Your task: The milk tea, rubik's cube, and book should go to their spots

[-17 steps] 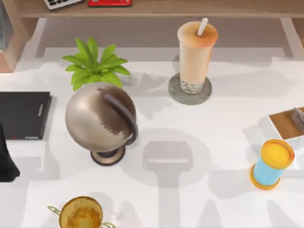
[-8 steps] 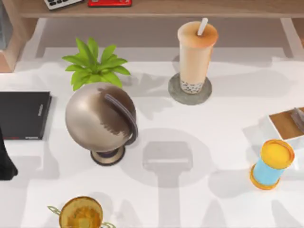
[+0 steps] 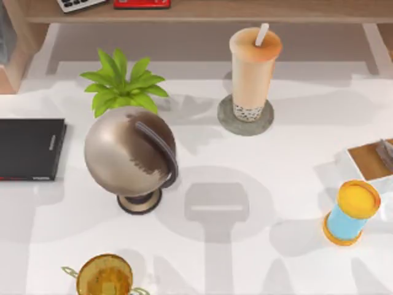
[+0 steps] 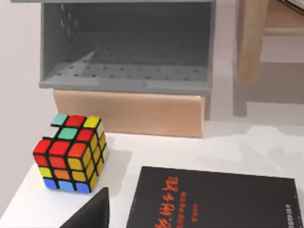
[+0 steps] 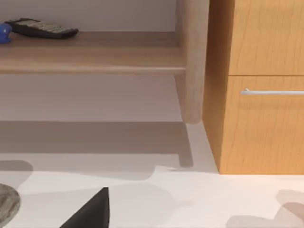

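The milk tea point(image 3: 253, 70), a tall cup with a white straw, stands upright on the round grey coaster point(image 3: 228, 123) at the back of the table. The rubik's cube point(image 4: 71, 153) sits on the white table near its corner, beside the thin black slab point(image 4: 213, 199) with red lettering. That slab point(image 3: 31, 149) lies at the table's left edge. A dark part of my left gripper point(image 4: 92, 213) shows just short of the cube and the slab. A dark part of my right gripper point(image 5: 90, 213) hovers over the table near the coaster's edge point(image 5: 7, 202). The book is the thin black slab.
A bronze globe point(image 3: 130, 157) and a green plant point(image 3: 123, 83) stand left of centre. A blue cylinder point(image 3: 352, 212) and a white tray point(image 3: 362, 161) are at the right, a gold cup point(image 3: 104, 276) at the front. A grey bin point(image 4: 128, 47) stands behind the cube.
The dark shape of my left arm at the top view's left edge has slid out of that view. The table's objects have not moved.
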